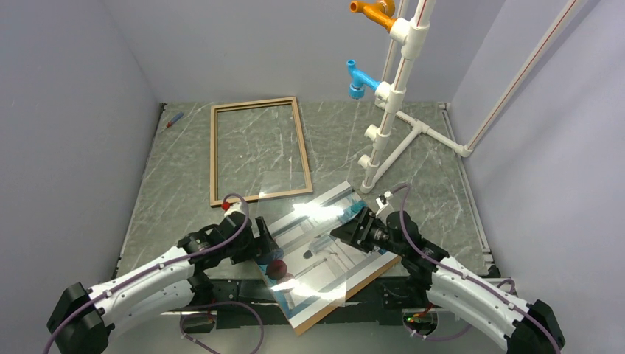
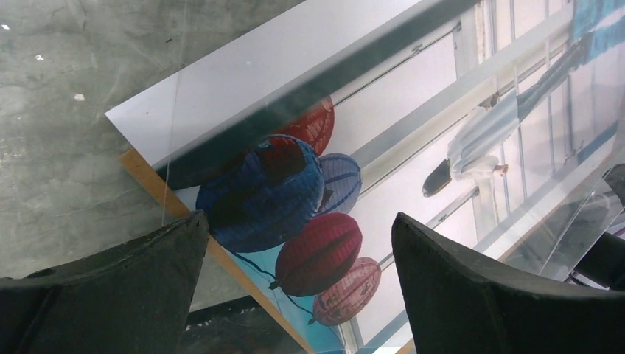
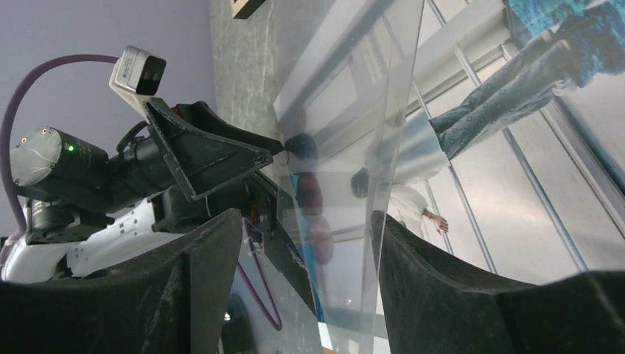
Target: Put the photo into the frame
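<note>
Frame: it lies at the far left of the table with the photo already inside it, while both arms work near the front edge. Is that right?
Not quite. The frame is empty; bare table shows through it. The photo lies outside it, on the brown board at the near edge. The top external view shows this. The rest holds.

White pipe rack point(image 1: 395, 87) stands far right, small red-blue tool point(image 1: 174, 120) far left
</note>
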`<state>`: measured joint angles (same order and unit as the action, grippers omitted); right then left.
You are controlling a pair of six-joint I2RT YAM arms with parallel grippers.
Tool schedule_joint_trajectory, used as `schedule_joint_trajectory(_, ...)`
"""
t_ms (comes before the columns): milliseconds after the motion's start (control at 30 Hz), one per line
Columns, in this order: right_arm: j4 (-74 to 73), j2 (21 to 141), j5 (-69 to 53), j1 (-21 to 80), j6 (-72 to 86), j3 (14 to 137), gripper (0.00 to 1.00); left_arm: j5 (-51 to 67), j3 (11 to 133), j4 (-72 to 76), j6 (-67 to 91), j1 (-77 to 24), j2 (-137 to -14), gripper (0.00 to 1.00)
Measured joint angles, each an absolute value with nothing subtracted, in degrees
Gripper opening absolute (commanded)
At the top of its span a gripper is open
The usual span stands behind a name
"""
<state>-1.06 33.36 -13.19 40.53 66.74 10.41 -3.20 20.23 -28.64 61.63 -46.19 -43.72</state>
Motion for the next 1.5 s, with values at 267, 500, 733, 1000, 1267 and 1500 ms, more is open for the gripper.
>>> schedule_joint_trajectory(267, 6.8, 39.2, -15.2, 40.3, 67.1, 9.3, 0.67, -2.3, 19.0, -25.4, 62.2, -46.2, -43.8, 0.97)
schedule_joint_trajectory(500, 11.3, 42.2, -16.3, 40.2, 67.1, 8.7, 0.70, -1.5, 18.5, -23.6, 62.5, -46.2, -43.7, 0.96)
schedule_joint_trajectory(733, 7.9, 41.4, -15.3, 40.2, 65.7, 9.0, 0.83, -1.3, 18.5, -23.4, 62.5, -46.2, -43.7, 0.96)
schedule_joint_trajectory(1000, 4.7, 38.8, -13.1, 40.3, 64.5, 7.8, 0.85, -1.3, 18.4, -23.2, 62.7, -46.2, -43.7, 0.96)
schedule_joint_trajectory(1267, 9.7, 45.2, -14.0, 40.3, 64.8, 6.0, 0.86, -1.3, 18.3, -22.9, 62.7, -46.2, -43.8, 0.96)
schedule_joint_trajectory(1500, 12.7, 47.6, -13.6, 40.3, 66.6, 4.8, 0.87, -1.1, 18.2, -22.3, 62.7, -46.2, -44.0, 0.95)
